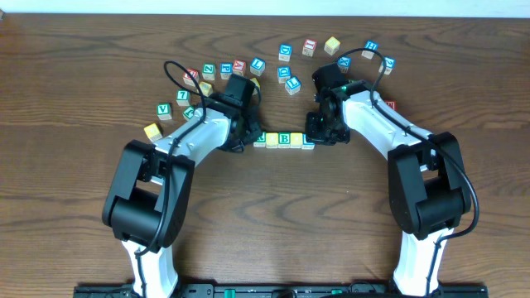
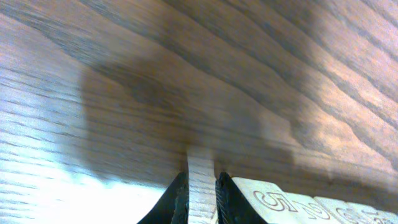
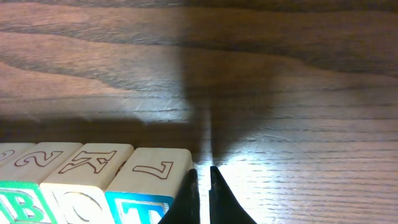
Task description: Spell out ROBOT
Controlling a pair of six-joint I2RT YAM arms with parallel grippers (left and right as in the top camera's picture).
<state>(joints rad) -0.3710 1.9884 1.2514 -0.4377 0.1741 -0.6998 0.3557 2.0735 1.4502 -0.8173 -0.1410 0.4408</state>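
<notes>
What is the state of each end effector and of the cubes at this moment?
Left end effector, fingers nearly shut, beside the row's left end cube; grip unclear.
Right end effector, shut, empty, beside T cube.
Row, five cubes side by side, flat.
Other cubes, scattered, loose.

I count two: left end effector [image 2: 201,194], right end effector [image 3: 204,186]; five aligned letter cubes [image 1: 285,139]; roughly twenty loose cubes [image 1: 285,52].

Five small wooden letter cubes [image 1: 284,139] sit upright, touching, in one straight row. From the left: a green-printed end cube [image 1: 260,138], partly hidden, a yellow-faced cube [image 1: 272,139], a green B cube [image 1: 284,139], a second yellow-faced cube [image 1: 296,139] and a blue T cube [image 1: 308,143].
</notes>
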